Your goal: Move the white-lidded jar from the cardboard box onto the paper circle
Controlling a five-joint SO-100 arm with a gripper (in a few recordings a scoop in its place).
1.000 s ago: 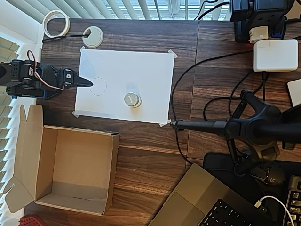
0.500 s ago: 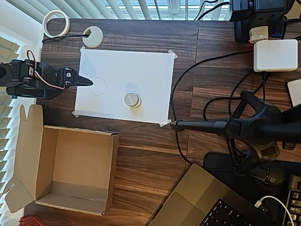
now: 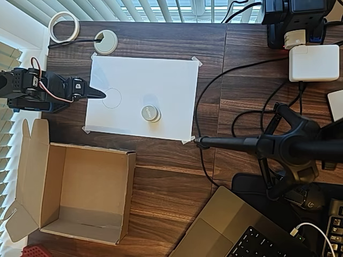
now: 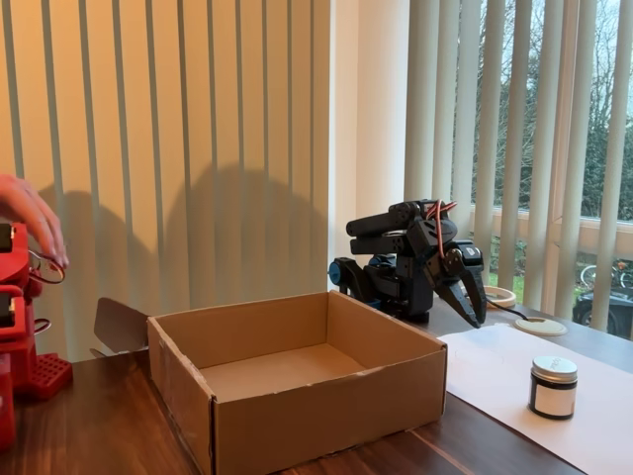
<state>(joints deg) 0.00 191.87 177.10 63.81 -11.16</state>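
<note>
Overhead view first: the white-lidded jar (image 3: pixel 150 113) sits on the white paper sheet (image 3: pixel 161 80) taped to the dark wood table (image 3: pixel 161 176), with the paper circle (image 3: pixel 111 98) just beside it at about 10 o'clock, empty. The black arm's hand (image 3: pixel 99 93) comes in from 9 o'clock, its tip right at the left rim of that small circle; the fingers look pinched to a point with nothing between them. The cardboard box (image 3: pixel 75 190) lies open and empty at 7 o'clock from the sheet. Clutter around: a roll of white tape (image 3: pixel 64 25) and a white cable grommet (image 3: pixel 105 42) up at 11 o'clock, a white power brick (image 3: pixel 314 62) at 2 o'clock, a black camera stand (image 3: pixel 268 144) reaching in from 3 o'clock with its tip near the sheet's corner, cables looping beside it, and a laptop (image 3: pixel 236 230) at 5 o'clock. Fixed view: the box (image 4: pixel 297 381) fills the foreground, the jar (image 4: pixel 554 387) stands upright on the paper at 3 o'clock from it, and the hand (image 4: pixel 473 302) hangs pointing down behind, narrow and holding nothing, well apart from the jar.
</note>
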